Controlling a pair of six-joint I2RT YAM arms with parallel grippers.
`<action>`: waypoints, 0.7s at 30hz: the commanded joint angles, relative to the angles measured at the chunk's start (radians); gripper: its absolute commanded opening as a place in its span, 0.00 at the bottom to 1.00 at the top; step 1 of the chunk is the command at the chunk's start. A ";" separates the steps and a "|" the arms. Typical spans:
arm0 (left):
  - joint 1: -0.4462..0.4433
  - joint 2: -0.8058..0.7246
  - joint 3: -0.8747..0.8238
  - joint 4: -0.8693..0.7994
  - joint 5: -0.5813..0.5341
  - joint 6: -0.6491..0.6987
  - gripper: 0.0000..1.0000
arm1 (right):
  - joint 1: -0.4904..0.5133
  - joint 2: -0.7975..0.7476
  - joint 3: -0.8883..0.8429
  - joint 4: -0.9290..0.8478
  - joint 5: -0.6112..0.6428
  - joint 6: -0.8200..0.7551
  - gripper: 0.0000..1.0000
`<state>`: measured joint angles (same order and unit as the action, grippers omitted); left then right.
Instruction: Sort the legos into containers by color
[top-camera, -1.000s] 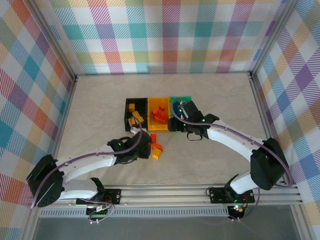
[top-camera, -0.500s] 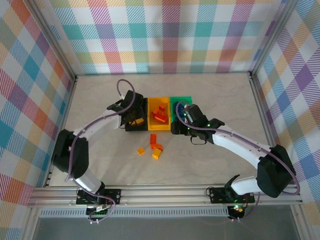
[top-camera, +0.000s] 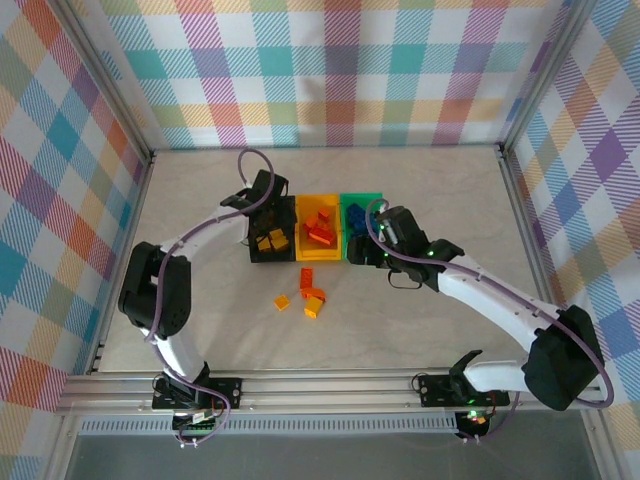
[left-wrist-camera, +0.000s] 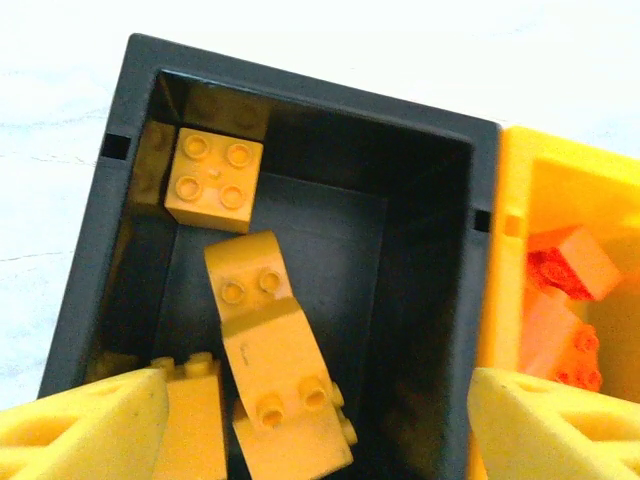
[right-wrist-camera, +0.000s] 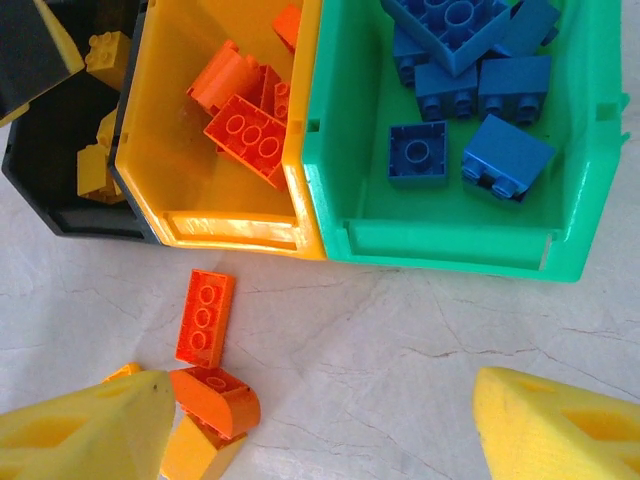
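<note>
Three joined containers stand mid-table: a black bin (top-camera: 272, 258), a yellow-orange bin (top-camera: 320, 257) and a green bin (top-camera: 362, 197). My left gripper (top-camera: 270, 212) hangs open over the black bin (left-wrist-camera: 300, 95), where several yellow legos (left-wrist-camera: 270, 340) lie below its fingertips (left-wrist-camera: 85, 430). My right gripper (top-camera: 362, 252) is open above bare table just in front of the green bin (right-wrist-camera: 450, 245), which holds blue legos (right-wrist-camera: 470, 60). Orange legos (right-wrist-camera: 245, 115) lie in the yellow-orange bin (right-wrist-camera: 230, 230). Loose in front of it are a flat orange brick (right-wrist-camera: 205, 318), a curved orange brick (right-wrist-camera: 215, 400) and a yellow brick (right-wrist-camera: 190, 455).
One more loose yellow brick (top-camera: 283, 301) lies to the left of the orange ones (top-camera: 314, 295). Checked walls close in the table on three sides, and a metal rail (top-camera: 330, 385) runs along the near edge. Bare tabletop surrounds the bins.
My left arm swung from the loose bricks up to the black bin and its jaws opened there. My right gripper rose slightly at the front of the green bin.
</note>
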<state>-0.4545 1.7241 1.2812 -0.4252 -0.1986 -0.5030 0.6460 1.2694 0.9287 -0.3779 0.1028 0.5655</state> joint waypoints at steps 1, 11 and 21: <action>-0.085 -0.146 -0.068 -0.023 0.045 0.014 0.81 | -0.025 -0.029 -0.023 0.014 -0.022 0.014 0.79; -0.455 -0.292 -0.368 -0.018 0.089 -0.030 0.83 | -0.052 -0.038 -0.077 0.043 -0.048 0.036 0.79; -0.567 -0.191 -0.447 0.041 0.006 -0.068 0.73 | -0.052 -0.061 -0.093 0.044 -0.047 0.042 0.79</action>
<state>-1.0191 1.5002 0.8513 -0.4118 -0.1524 -0.5579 0.5957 1.2419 0.8444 -0.3527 0.0666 0.5922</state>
